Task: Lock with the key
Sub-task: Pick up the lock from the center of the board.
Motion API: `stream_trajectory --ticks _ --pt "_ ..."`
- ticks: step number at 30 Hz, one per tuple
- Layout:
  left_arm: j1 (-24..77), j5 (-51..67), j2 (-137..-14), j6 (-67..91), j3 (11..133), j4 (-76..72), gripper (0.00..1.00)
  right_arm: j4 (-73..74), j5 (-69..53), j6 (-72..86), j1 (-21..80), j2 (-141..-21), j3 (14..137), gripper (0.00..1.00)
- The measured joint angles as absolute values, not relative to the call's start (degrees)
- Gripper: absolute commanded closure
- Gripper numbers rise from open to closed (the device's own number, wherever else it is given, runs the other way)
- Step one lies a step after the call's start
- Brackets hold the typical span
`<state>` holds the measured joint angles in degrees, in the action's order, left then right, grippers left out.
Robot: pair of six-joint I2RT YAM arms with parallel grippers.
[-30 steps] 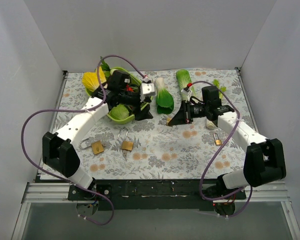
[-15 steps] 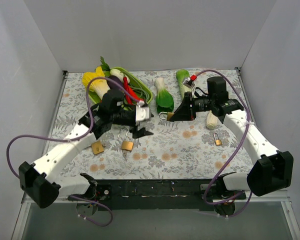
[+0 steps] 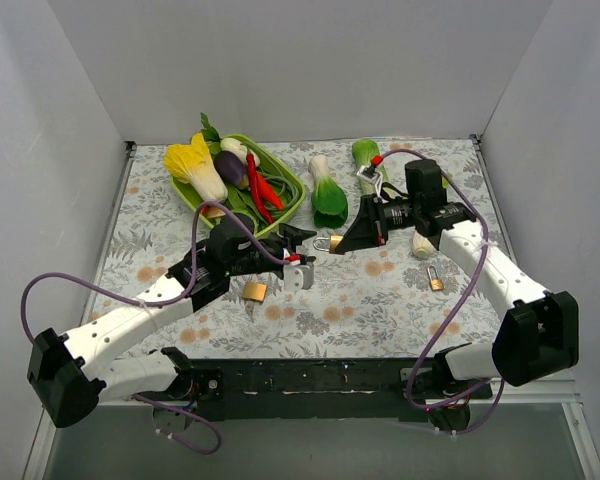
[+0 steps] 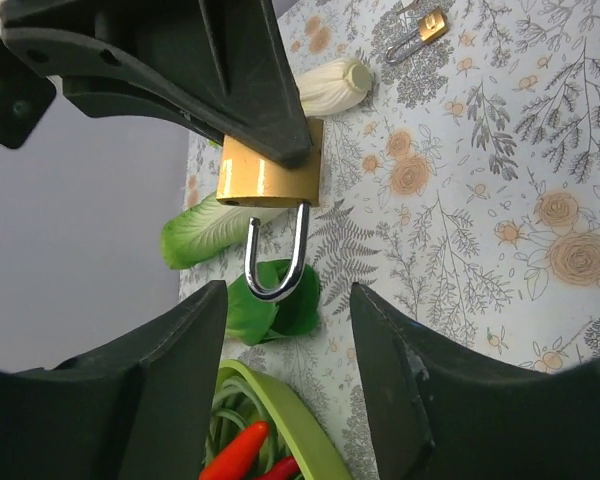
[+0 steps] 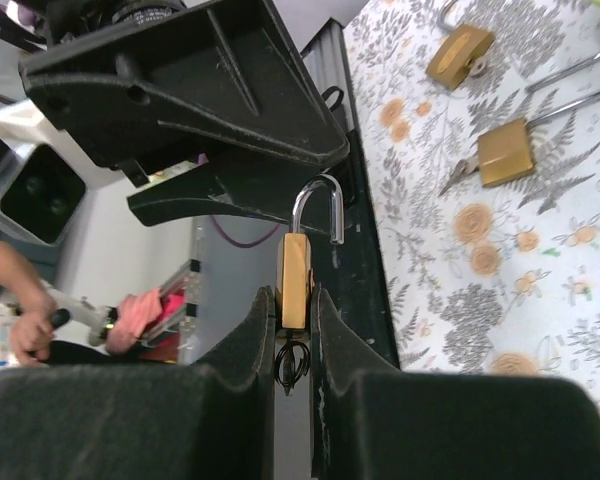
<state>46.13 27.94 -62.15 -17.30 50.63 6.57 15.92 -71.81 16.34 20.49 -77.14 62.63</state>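
Note:
My right gripper (image 5: 293, 300) is shut on the brass body of a padlock (image 5: 295, 272), held above the table with its silver shackle (image 5: 317, 205) open and pointing left. A dark wire ring (image 5: 293, 362) hangs from the padlock's base between the fingers; I cannot make out the key itself. In the top view the padlock (image 3: 327, 243) sits between the right gripper (image 3: 348, 238) and my left gripper (image 3: 304, 253). My left gripper (image 4: 285, 385) is open and faces the shackle (image 4: 277, 258), which hangs just beyond its fingertips with nothing between them.
Three more brass padlocks (image 3: 254, 291) (image 3: 435, 281) lie on the flowered cloth. A green tray (image 3: 292, 183) of vegetables stands at the back left. A bok choy (image 3: 329, 197) and a white stalk (image 3: 421, 243) lie near the right arm.
My left arm swung from the green tray to the table's middle, its jaws narrowing as it came up to the padlock. The right gripper lifted the padlock and shifted slightly left.

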Motion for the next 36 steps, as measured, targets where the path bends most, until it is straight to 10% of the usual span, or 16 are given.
stream_trajectory --ticks 16,26,27,31,36 --pt "49.8 24.38 -62.59 -23.09 48.9 1.41 0.7 6.55 -75.24 30.98 20.62 -79.88 59.13 0.99" --pt "50.33 23.29 -64.12 -22.79 48.45 1.34 1.0 4.73 -75.59 33.3 21.08 -79.88 58.59 0.99" --pt "50.39 23.2 -64.12 -22.7 48.38 1.5 1.0 4.58 -75.61 33.47 21.08 -79.88 58.57 0.93" --pt "50.43 22.83 -64.14 -21.74 48.38 1.34 1.0 4.47 -75.68 34.26 21.08 -79.88 58.54 0.16" --pt "50.41 22.81 -64.71 -17.8 49.74 5.06 1.0 13.69 -74.76 26.57 19.79 -81.03 63.13 0.08"
